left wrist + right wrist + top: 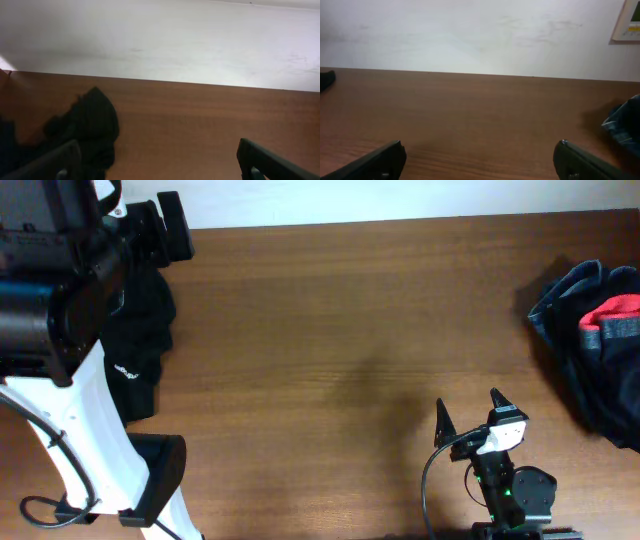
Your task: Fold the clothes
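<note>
Two lots of clothing lie at opposite ends of the brown table [330,300] in the overhead view. A black garment [135,330] with a small white logo is bunched at the left edge, partly under the left arm [60,310], one of whose fingers shows from above. At the far right edge sits a rumpled navy pile [590,320], with red lining and a strip of grey showing near its top. The right gripper [468,404] is near the front edge, right of centre. Its two fingers are spread and empty, well apart from both lots of cloth.

From the left wrist, the left gripper [162,162] is spread wide, one finger in each lower corner, holding nothing. The black garment [90,125] lies on the wood, beside the left finger as the picture shows it. Whether they touch is hard to tell, since the dark shapes merge. A pale wall [160,35] rises behind the table.

From the right wrist, the right gripper's fingers [375,162] are likewise wide apart above the wood. The navy pile [625,125] peeks in at the right edge, and a sliver of the black garment [326,80] shows at the far left.
</note>
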